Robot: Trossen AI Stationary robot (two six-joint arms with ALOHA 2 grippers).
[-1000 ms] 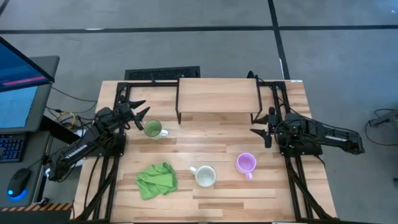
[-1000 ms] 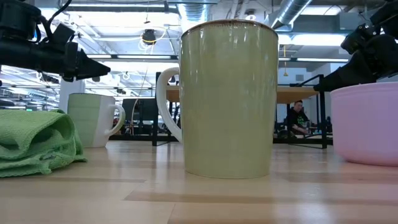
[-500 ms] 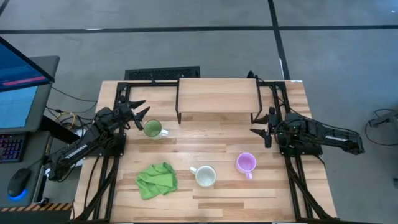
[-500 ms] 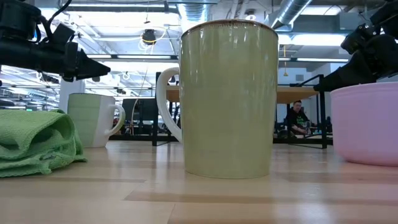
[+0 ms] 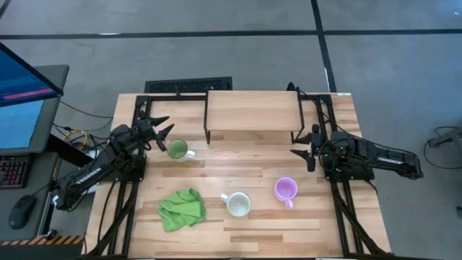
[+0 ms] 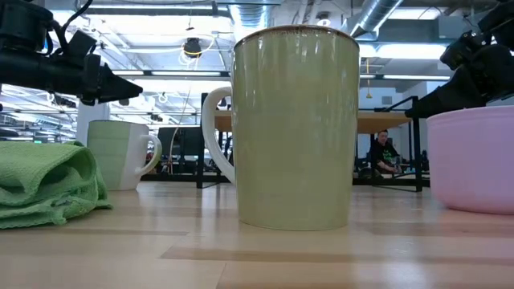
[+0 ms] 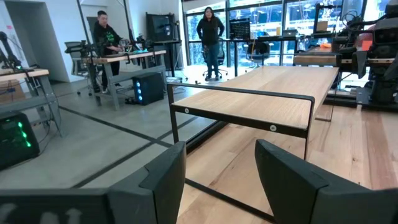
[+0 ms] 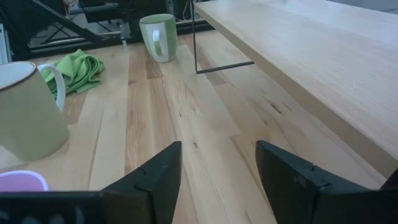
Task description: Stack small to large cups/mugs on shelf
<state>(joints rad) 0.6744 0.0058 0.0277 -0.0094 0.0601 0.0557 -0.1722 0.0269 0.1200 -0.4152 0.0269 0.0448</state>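
The shelf [image 5: 253, 112], a light-wood board on thin black legs, stands at the table's far middle. A green mug with a white handle [image 5: 177, 149] sits upright left of it. The cream mug [image 5: 239, 204] and the lilac mug [image 5: 286, 190] stand upright nearer the front. My left gripper [image 5: 160, 131] hovers open just left of the green mug, pointing toward the shelf [image 7: 267, 93]. My right gripper [image 5: 301, 148] hovers open by the shelf's right legs, facing the mugs [image 8: 157, 37]. Nothing lies between either pair of fingers.
A crumpled green cloth [image 5: 182, 209] lies at the front left, beside the cream mug. Black frame rails run along both table sides. A monitor and keyboard [image 5: 22, 108] stand off the table's left. People are in the room beyond [image 7: 210, 28].
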